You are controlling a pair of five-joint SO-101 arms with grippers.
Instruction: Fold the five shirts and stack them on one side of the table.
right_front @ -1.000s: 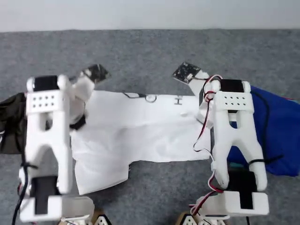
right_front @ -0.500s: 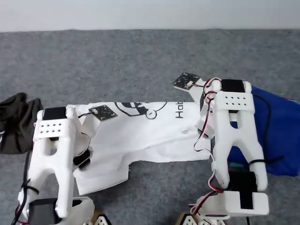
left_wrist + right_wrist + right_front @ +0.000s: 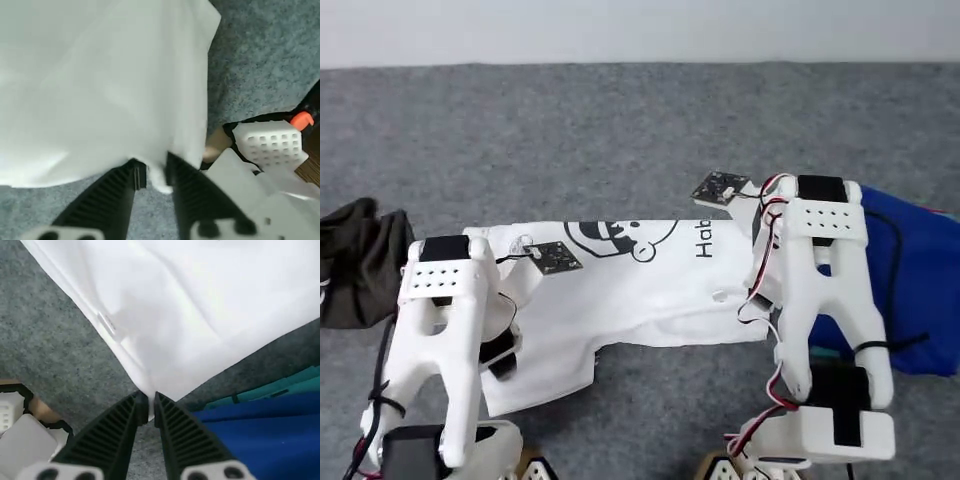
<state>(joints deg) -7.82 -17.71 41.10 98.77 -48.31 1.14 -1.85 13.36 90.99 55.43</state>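
white shirt (image 3: 640, 285): spread flat on the grey desk (image 3: 620, 130) between the two arms. A black drawing (image 3: 620, 238) and lettering lie face up along its far edge. On the near side, a longer flap runs toward the base of the left arm (image 3: 440, 340).
left end effector (image 3: 156, 175): opening on the white shirt (image 3: 100, 85), with a fold of its edge still between the two black fingers (image 3: 112, 192). It is low over the desk, at the shirt's left side.
right end effector (image 3: 148, 407): clenched on a corner of the white shirt (image 3: 200, 305). The two black fingers (image 3: 120, 422) meet right at the tip of the cloth, low over the desk.
right arm (image 3: 820, 290): stands over the shirt's right end, partly covering the blue shirt behind it.
blue shirt (image 3: 910, 290): lies folded at the right side of the desk, just beside the white shirt's right end. It also shows in the right wrist view (image 3: 260, 435).
teal cloth (image 3: 280, 385): a narrow strip between the blue shirt and the white shirt's corner, lying partly under the blue one.
dark shirt (image 3: 355, 260): bunched at the left edge of the desk, near the white shirt's left end but apart from it.
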